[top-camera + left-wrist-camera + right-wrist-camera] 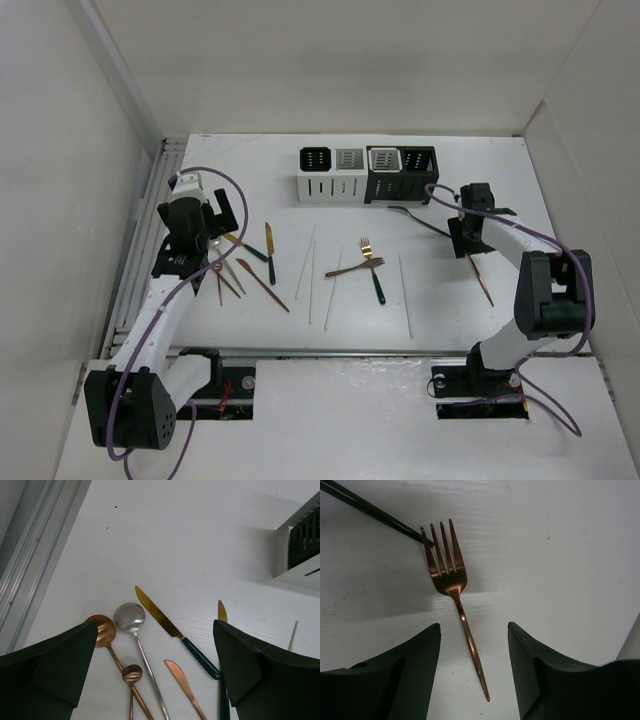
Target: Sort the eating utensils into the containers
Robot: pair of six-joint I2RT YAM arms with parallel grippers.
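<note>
Pale, plain walls [330, 60] box in a white table [450, 310] on three sides, and a metal rail [148, 230] runs down its left edge. In the wrist views the tabletop shows a faint streaky grain and a few dark specks.

At the upper centre of the top view stand the containers, a white pair [330, 175] touching a black pair [403, 173].

Right of centre, the right gripper [474, 625] hangs low over a copper fork [447, 575] that lies flat on the table. Its fingers stand on either side of the handle with bare table showing on both sides, so it is released and grips nothing. A dark slim utensil [370, 509] in the upper left of that wrist view meets the fork's outer tine.

At the left, the left gripper [155, 625] is spread wide and holds nothing. Below it is a cluster: a silver spoon [129, 617], a copper spoon [101, 630], a gold knife with a dark green handle [172, 630] and a copper knife [181, 677].

In the middle of the table a gold fork [372, 268] and a copper utensil [350, 268] cross. Thin white chopsticks [318, 285] lie apart on either side of them.
</note>
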